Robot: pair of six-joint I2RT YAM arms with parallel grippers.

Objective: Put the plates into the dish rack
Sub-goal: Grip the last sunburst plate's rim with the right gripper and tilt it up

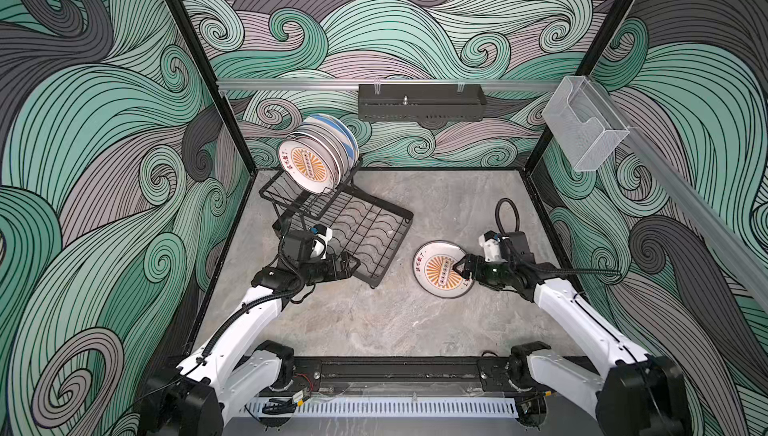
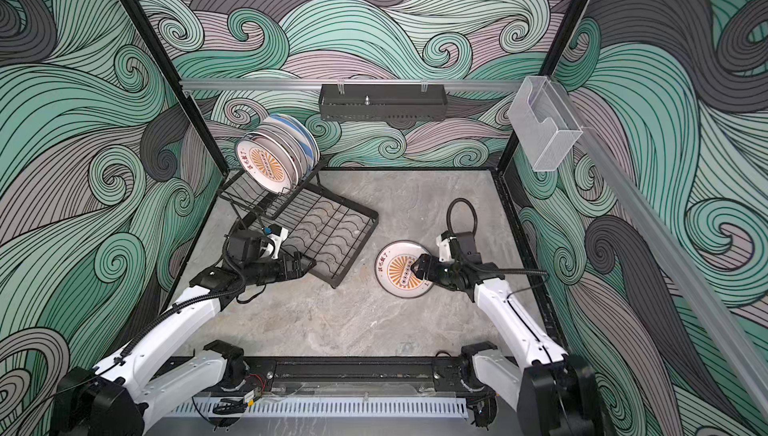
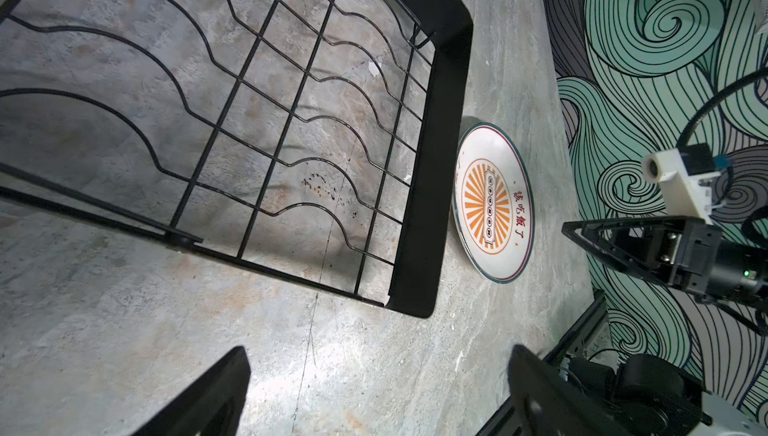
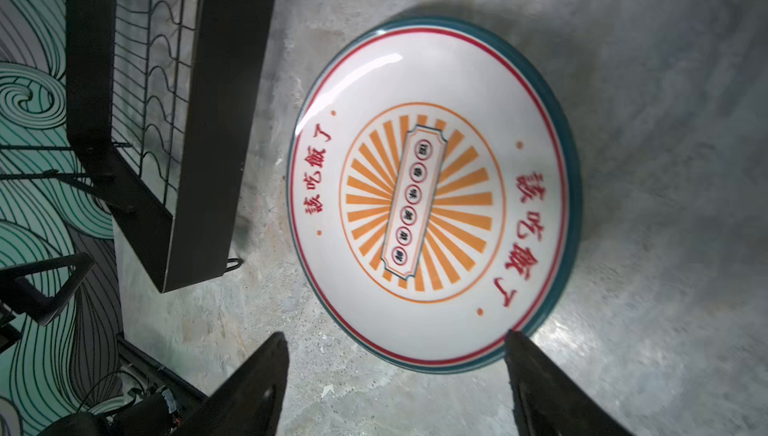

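tabletop (image 1: 374,321): grey marbled, one plate (image 1: 430,261) flat | walls (image 1: 83,130): teal swirl pattern

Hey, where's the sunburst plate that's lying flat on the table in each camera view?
Top view: sunburst plate flat on the table, right of centre.
Top view: same plate, about mid-picture.
Left wrist: small, just past the frame of the dish rack.
Right wrist: large, filling the middle.
Shared landmark: the rack's black frame edge beside the plate, in all four.
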